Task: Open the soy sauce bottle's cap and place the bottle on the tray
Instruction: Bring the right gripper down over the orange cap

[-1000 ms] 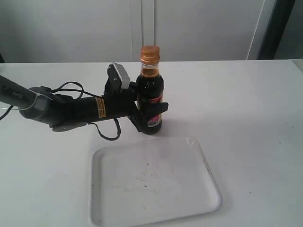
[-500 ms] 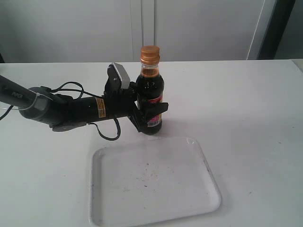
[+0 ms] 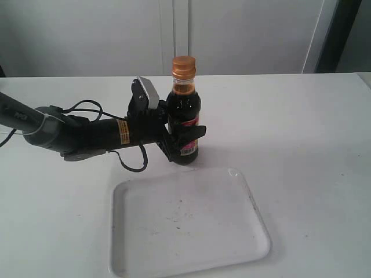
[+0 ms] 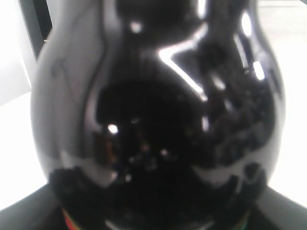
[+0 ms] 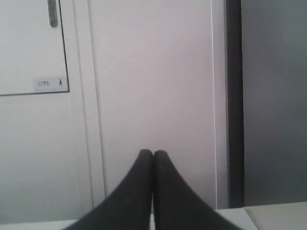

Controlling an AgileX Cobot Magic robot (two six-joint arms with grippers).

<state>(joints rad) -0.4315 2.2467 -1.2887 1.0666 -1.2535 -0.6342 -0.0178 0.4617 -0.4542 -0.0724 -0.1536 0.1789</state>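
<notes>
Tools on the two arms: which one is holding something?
The left tool, clamped round the soy sauce bottle beside the tray. The right tool is shut on nothing, pointing at a wall.

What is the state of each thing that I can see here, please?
soy sauce bottle: upright on the table, gripped at its lower body, not on the tray.
cap: closed.
tray: flat on the table, nothing on it.
left end effector: shut on the bottle.
right end effector: shut, holding nothing.
</notes>
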